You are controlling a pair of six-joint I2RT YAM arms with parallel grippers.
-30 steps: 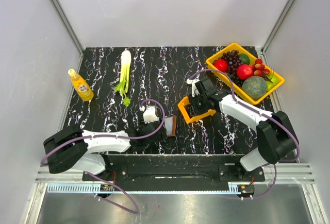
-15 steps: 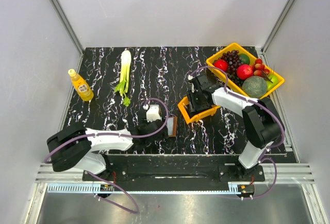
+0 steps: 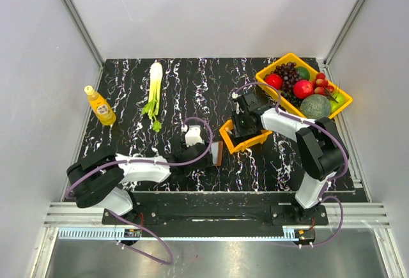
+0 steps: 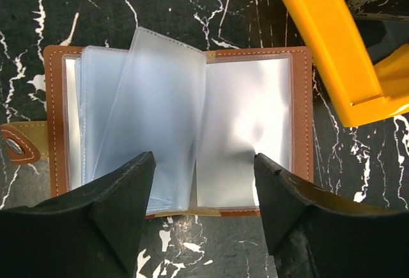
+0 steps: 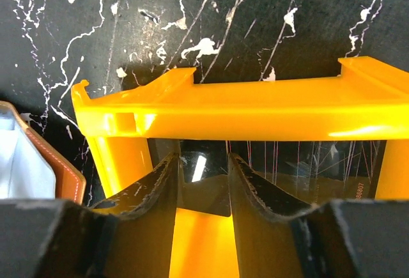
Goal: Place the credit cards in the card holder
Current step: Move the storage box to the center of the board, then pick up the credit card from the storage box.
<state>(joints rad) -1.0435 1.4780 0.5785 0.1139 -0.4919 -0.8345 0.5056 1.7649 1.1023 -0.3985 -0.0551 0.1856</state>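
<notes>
Left wrist view: noted card holder (image 4: pixel 249 118) lying open and flat on the worktop (image 4: pixel 128 3), close to its near edge, roughly mid-width. Tan leather-like cover w/ stitched border and rounded corners. Inside, a fan of frosted clear plastic sleeves, thin and floppy, one leaf lifted at an angle. Saw no card in any sleeve. Logged left gripper (image 4: pixel 203 160) as spread wide, fingers straddling the holder's near edge, gripping nothing. Cannot tell whether touching it.

Right wrist view: found right gripper (image 5: pixel 202 158) down inside the orange bin (image 5: pixel 255 108), just beside the holder toward the right edge. Rigid glossy plastic, open-frame walls. Noted dark glossy flat sheet w/ printed digits inside, prob. one of the credit cards (image 5: pixel 319 169). Jaws narrow, dark flat edge between them. Cannot tell if pinched.

Judged step: card pick-up from bin, early on — nothing loaded yet. Next move prob. needs firm edge pinch on the thin slick card, a lift clear of the bin wall, then edge-on feed into a sleeve mouth — left side holding the limp leaves apart.
</notes>
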